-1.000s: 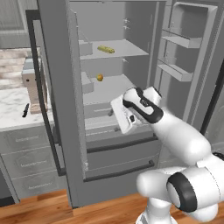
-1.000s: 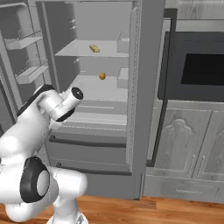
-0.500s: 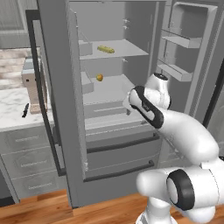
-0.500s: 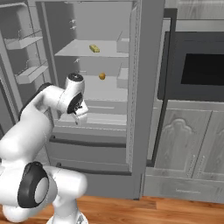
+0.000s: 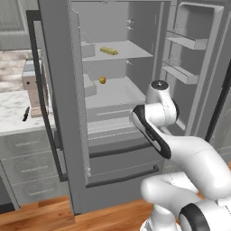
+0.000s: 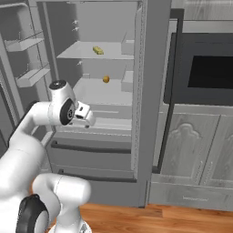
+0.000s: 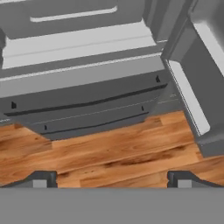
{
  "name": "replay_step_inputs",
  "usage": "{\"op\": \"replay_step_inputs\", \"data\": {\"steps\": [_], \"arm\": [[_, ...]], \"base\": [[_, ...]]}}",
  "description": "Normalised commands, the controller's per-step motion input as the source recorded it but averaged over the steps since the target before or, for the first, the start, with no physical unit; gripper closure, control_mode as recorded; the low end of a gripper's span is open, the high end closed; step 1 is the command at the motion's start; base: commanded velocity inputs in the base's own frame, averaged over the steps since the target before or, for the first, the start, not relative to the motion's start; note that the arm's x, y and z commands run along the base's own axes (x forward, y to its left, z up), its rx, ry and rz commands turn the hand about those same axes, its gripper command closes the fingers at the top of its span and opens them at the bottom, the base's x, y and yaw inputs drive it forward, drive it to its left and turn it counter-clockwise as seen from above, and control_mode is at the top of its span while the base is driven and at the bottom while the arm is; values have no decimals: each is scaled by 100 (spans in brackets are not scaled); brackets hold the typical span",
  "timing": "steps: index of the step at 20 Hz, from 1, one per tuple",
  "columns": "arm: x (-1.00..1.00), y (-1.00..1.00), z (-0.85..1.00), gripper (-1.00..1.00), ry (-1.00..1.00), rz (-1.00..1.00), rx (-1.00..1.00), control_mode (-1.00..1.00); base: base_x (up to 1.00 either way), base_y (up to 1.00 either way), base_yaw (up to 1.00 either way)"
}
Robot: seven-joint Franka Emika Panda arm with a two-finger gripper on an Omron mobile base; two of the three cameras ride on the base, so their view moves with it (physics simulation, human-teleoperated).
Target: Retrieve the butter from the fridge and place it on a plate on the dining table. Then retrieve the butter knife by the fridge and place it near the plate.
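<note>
The white arm has shifted and turned a little over the last second — its wrist, which was about halfway up in front of the fridge a moment ago, is still before the open compartment, though the hand camera is looking down at the bottom drawers and the wooden floor. The gripper (image 7: 112, 177) shows two dark tips standing wide apart at the bottom of the hand view, nothing between them. So this reads as the arm lining up for a reach, not yet a grasp.

The target hasn't budged: the small yellow rectangular butter stick (image 5: 108, 51) lies on the upper shelf of the tall grey French-door fridge (image 5: 58, 113), toward the middle of that shelf, and the right base view shows it there too. One shelf down sits a small round orange ball (image 5: 102, 80) — a decoy to steer clear of. My judgement: the hand must climb well above where it hangs now and pitch forward to get at that top shelf.

Off to the left, the slim black butter knife (image 5: 25, 113) rests on the white marble-topped counter (image 5: 13, 122), near its front edge, just beside a boxy grey-and-brown appliance (image 5: 32, 88). The room is grey cabinets, a dark built-in oven (image 6: 207, 73) on the right side, and warm wood flooring (image 7: 109, 151).
</note>
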Motion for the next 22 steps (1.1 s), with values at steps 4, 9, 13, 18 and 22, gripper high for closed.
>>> {"op": "replay_step_inputs", "data": {"steps": [4, 9, 13, 18, 22], "arm": [[-1, 3, -18, -100, 6, 1, -1, -100], [-16, 0, -1, -100, 0, 0, 0, -100], [-58, 0, 27, -100, -4, 1, 0, -100], [-61, 0, 24, -100, 0, 13, 7, -100], [-60, 0, 16, -100, -2, 13, 0, -100]], "base": [[0, 0, 0], [0, 0, 0], [0, 0, 0], [0, 0, 0], [0, 0, 0]]}}
